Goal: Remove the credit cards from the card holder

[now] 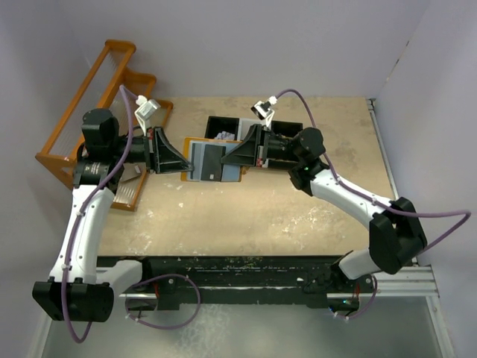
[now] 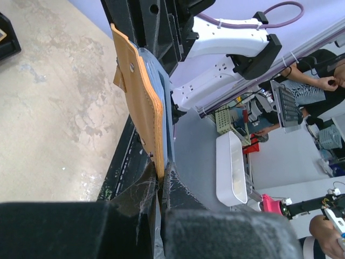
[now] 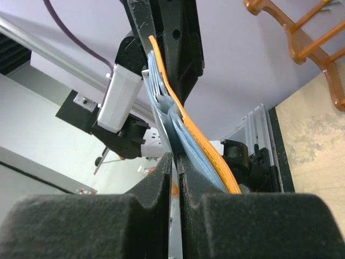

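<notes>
Spread open over the table between 2 arms, the card holder has its left edge pinched by the closed left gripper and the nearly closed right gripper at the dark piece near its middle.

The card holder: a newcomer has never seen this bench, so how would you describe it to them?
Find the middle of the beige table, where the left gripper and the right gripper meet. The card holder is held spread open between them. Unlike the black tray behind it, it is tan-orange outside with pale blue-grey panels inside.
</notes>
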`<move>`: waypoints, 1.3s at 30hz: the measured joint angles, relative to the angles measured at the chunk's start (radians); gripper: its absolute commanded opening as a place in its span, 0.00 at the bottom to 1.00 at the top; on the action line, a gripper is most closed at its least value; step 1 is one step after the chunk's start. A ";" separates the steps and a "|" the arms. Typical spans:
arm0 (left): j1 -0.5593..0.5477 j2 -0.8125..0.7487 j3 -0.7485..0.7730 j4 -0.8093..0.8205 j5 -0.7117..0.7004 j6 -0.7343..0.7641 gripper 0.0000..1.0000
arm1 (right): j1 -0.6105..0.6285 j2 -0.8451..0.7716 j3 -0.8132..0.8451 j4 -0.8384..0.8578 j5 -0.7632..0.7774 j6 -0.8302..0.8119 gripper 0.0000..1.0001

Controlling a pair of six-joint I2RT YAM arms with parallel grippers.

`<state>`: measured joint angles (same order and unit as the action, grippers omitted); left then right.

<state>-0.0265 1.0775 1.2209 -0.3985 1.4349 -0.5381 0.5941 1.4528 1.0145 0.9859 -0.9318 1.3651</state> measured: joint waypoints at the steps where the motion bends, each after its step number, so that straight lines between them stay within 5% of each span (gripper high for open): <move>1: 0.000 0.004 -0.019 0.034 0.000 -0.027 0.00 | 0.000 0.016 0.000 0.002 0.002 0.007 0.08; 7: 0.001 0.045 -0.058 0.140 -0.003 -0.122 0.00 | -0.018 0.047 0.000 0.019 0.003 0.040 0.00; 30: 0.059 0.059 -0.058 0.177 0.032 -0.119 0.00 | -0.134 -0.013 -0.090 0.062 -0.034 0.079 0.00; 39: 0.077 0.058 -0.047 0.121 0.036 -0.067 0.00 | -0.293 -0.043 -0.086 -0.174 -0.109 -0.056 0.00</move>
<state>0.0505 1.1358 1.1736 -0.2775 1.4708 -0.6048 0.3012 1.4101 0.9283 0.8120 -1.0412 1.3087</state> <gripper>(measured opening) 0.027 0.005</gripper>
